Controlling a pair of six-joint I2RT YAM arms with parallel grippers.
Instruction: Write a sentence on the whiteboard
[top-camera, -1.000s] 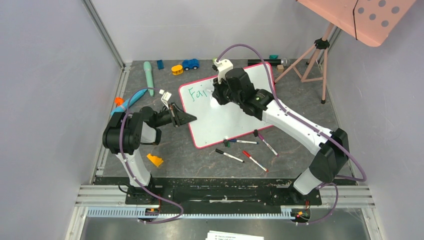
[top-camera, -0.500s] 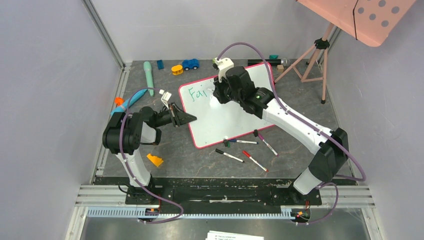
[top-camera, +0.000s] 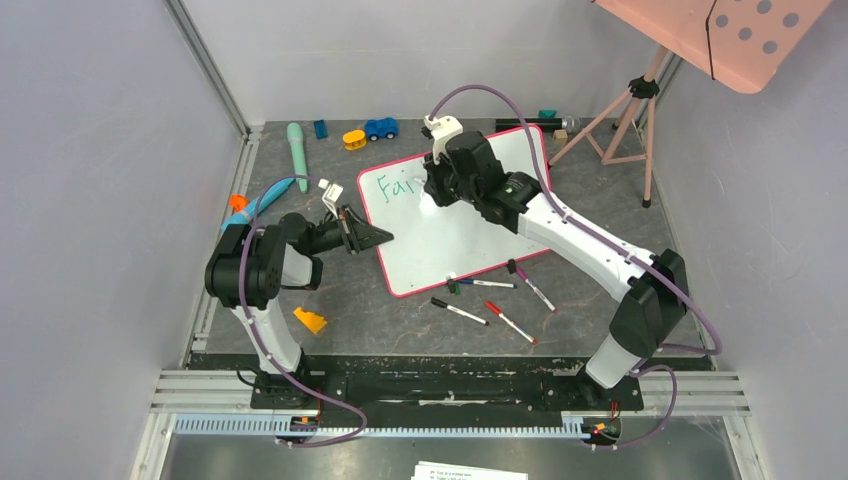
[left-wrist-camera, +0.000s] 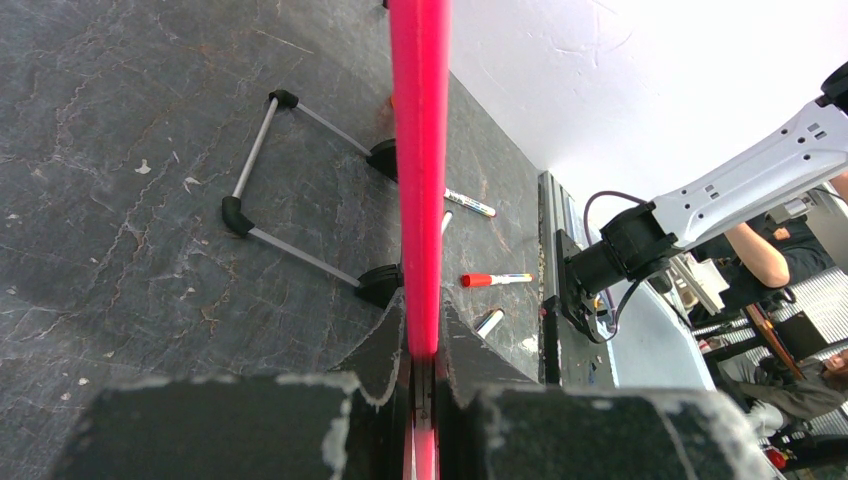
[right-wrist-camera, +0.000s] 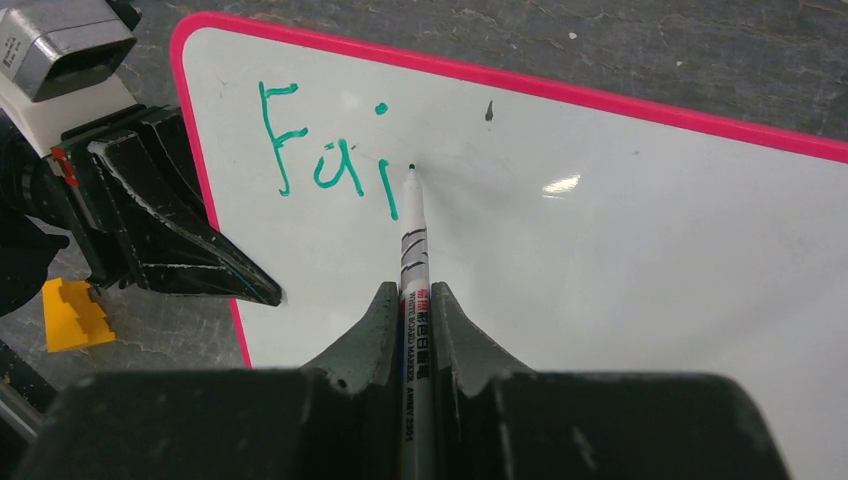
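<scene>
The right jaws are clenched on a marker (right-wrist-camera: 414, 270). Its long axis runs straight out from them, with the tip just right of the green sentence (right-wrist-camera: 320, 150), so far "Fai", near the whiteboard (right-wrist-camera: 620, 260)'s far-left corner. The next letter would go to the right of the tip. The left jaws clamp the whiteboard's left rim. Since a second ago the right wrist has edged toward the whiteboard's far edge; the lettering is unchanged.

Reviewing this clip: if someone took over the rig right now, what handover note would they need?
Left gripper: shut on the whiteboard, fingers clamping its pink rim.
Right gripper: shut on a marker, tip at the board just right of the last letter.
Done: the sentence reads only "Fai", in green, near one corner.
Left: the rest of the sentence.
</scene>
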